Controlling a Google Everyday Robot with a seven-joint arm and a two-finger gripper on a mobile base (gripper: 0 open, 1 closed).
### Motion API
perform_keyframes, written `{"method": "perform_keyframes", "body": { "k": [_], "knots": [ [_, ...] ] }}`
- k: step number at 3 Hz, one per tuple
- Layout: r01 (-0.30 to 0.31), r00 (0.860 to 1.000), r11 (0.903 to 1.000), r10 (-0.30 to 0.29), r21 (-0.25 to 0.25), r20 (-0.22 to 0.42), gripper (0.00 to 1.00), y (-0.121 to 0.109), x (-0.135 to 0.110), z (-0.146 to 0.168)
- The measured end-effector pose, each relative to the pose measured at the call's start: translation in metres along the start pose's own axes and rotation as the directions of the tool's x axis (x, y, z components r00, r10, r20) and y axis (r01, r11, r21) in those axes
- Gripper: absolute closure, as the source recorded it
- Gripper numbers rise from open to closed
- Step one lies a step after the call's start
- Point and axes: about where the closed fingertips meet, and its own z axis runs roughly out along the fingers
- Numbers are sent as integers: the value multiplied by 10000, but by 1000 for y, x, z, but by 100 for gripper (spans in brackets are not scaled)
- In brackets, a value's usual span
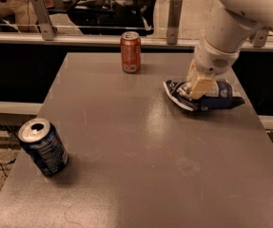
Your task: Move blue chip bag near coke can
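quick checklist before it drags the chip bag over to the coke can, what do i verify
1. Grip: ok. The gripper is shut on the blue chip bag, at the table's right side.
2. Bag near the coke can: not ok, a clear gap separates them.
3. Path between them: ok, only bare table.
4. Coke can upright: ok, at the far edge.
5. Dark blue can out of the way: ok, front left corner.

Arm (231, 27) cropped, pincer (199, 87) covering blue chip bag (224, 99)
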Motion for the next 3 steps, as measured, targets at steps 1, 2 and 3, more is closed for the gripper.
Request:
{"method": "perform_keyframes", "body": {
  "k": [1,2,3],
  "knots": [
    [331,9993,9994,-331,34,-144,100,-24,-20,1],
    [361,9993,9993,-361,55,8,100,-47,-37,0],
    [298,9994,9994,-301,200,176,83,-71,-53,-5]
  ]
}}
